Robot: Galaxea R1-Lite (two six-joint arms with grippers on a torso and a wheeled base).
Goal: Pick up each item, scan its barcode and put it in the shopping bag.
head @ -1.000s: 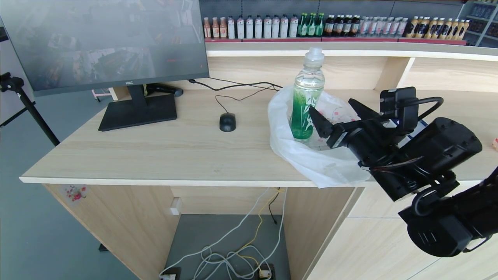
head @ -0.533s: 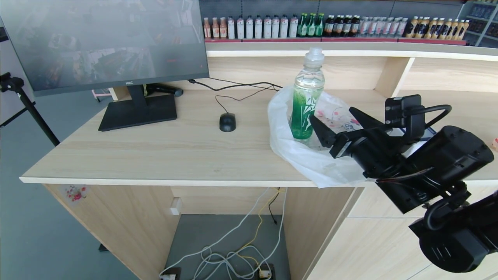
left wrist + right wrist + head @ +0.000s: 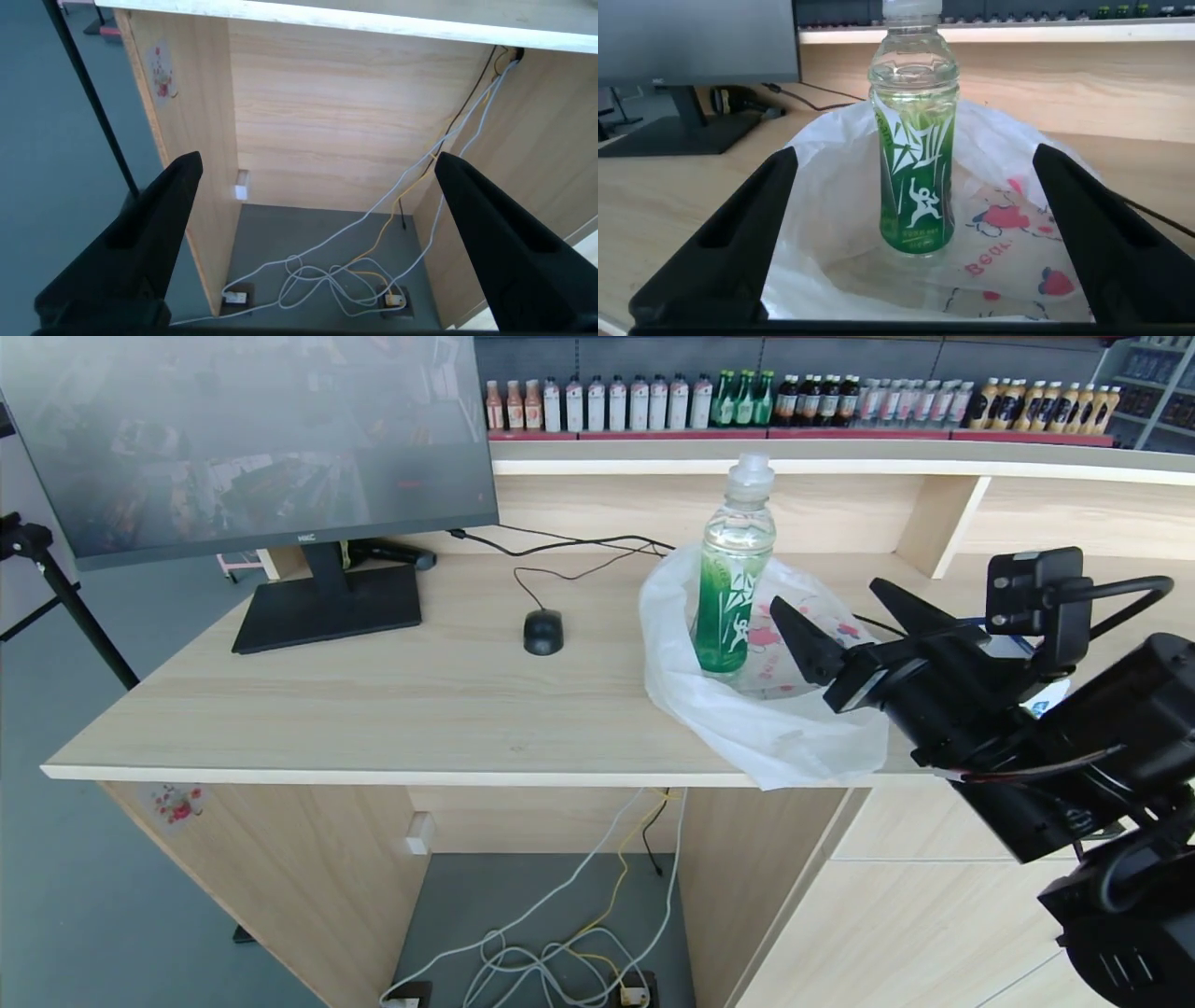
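Observation:
A clear bottle with a green label (image 3: 736, 569) (image 3: 914, 140) stands upright inside the white plastic shopping bag (image 3: 747, 719) (image 3: 827, 233) on the wooden counter. My right gripper (image 3: 854, 616) (image 3: 915, 243) hangs open to the right of the bottle, a little apart from it, with nothing between its fingers. My left gripper (image 3: 313, 243) is open and sits low, facing the underside of the counter and the cables (image 3: 355, 280) on the floor.
A monitor (image 3: 252, 439) stands at the counter's back left, with a black mouse (image 3: 542, 631) and its cord in the middle. A raised ledge (image 3: 794, 467) runs behind the counter. Shelves of bottles (image 3: 794, 401) line the far wall. A tripod leg (image 3: 75, 616) stands left.
My right gripper has drawn back to the right and away from the bottle, staying open. The bottle and bag have stayed put; the head view shifted slightly.

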